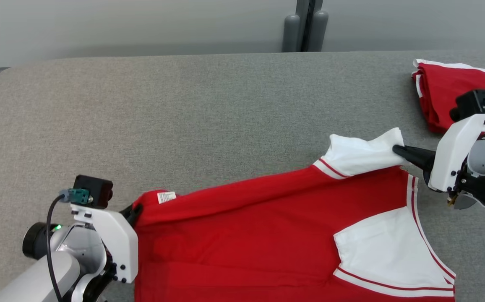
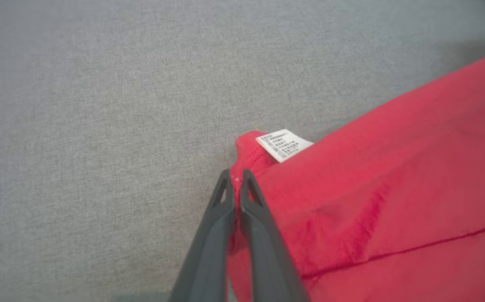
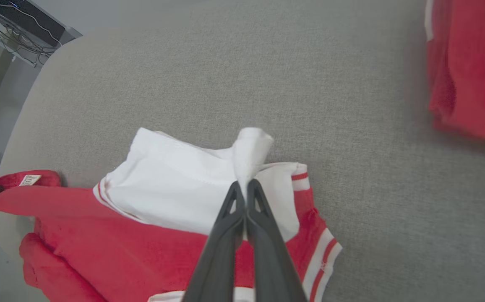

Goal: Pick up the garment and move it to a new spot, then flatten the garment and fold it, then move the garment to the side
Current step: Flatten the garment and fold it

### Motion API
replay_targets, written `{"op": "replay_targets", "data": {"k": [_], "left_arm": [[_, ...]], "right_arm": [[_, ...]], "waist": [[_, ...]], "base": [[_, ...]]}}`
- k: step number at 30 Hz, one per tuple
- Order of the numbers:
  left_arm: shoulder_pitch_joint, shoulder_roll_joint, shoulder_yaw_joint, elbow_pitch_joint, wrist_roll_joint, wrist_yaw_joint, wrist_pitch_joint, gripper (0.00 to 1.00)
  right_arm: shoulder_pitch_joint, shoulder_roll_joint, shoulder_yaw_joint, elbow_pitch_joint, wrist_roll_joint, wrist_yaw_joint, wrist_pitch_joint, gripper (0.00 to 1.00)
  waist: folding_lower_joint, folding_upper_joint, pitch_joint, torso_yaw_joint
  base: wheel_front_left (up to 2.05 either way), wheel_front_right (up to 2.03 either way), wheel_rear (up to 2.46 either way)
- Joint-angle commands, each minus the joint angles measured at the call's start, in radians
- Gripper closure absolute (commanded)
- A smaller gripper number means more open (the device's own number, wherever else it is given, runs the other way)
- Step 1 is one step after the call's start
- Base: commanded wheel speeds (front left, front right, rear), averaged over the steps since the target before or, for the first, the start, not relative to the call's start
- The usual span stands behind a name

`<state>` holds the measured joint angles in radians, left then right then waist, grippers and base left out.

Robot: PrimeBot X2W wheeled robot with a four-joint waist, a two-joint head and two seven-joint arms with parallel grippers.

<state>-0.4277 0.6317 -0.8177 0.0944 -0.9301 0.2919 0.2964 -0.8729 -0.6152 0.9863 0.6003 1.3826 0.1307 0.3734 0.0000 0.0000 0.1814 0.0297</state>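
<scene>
Across the near half of a grey cloth-covered table [image 1: 183,105], you have a red garment [image 1: 246,235] with white sleeves held between both grippers. Your left gripper [image 2: 235,174], at the lower left of the head view, has its two dark fingers pressed almost together on a red corner of the garment, just beside a small white label [image 2: 284,144]. Your right gripper [image 3: 242,184], at the right of the head view, has its fingers fully together on the bunched tip of a white sleeve [image 1: 360,155]. Between the two grips the garment's far edge runs in a straight slanting line, higher on the right. The rest of the red cloth lies toward you and runs off the bottom of the head view, with a white panel [image 1: 385,247] edged in red stripes at the lower right.

Near the table's far right corner, well apart from this garment, a second red and white piece of clothing [image 1: 452,92] sits folded. The table's far left corner is rounded. Behind the table you see a plain pale grey wall [image 1: 142,25] and a dark upright post [image 1: 305,25]. The right wrist view catches tangled cables [image 3: 16,29] beyond the table's corner.
</scene>
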Motion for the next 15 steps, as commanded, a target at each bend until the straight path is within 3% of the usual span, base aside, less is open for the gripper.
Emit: {"op": "replay_targets", "data": {"k": [1,15], "left_arm": [[0.016,0.015,0.001,-0.010,-0.006,0.009,0.009,1.00],[0.103,0.100,-0.011,-0.167,-0.060,0.083,0.125,1.00]], "right_arm": [[0.011,-0.010,0.005,-0.003,0.008,0.000,0.006,1.00],[0.091,-0.082,0.051,-0.101,0.063,0.000,0.096,1.00]], "waist": [[0.0000,0.0000,-0.009,-0.011],[0.0000,0.0000,-0.042,-0.045]], "base": [[0.00,0.00,0.00],[0.00,0.00,0.00]]}}
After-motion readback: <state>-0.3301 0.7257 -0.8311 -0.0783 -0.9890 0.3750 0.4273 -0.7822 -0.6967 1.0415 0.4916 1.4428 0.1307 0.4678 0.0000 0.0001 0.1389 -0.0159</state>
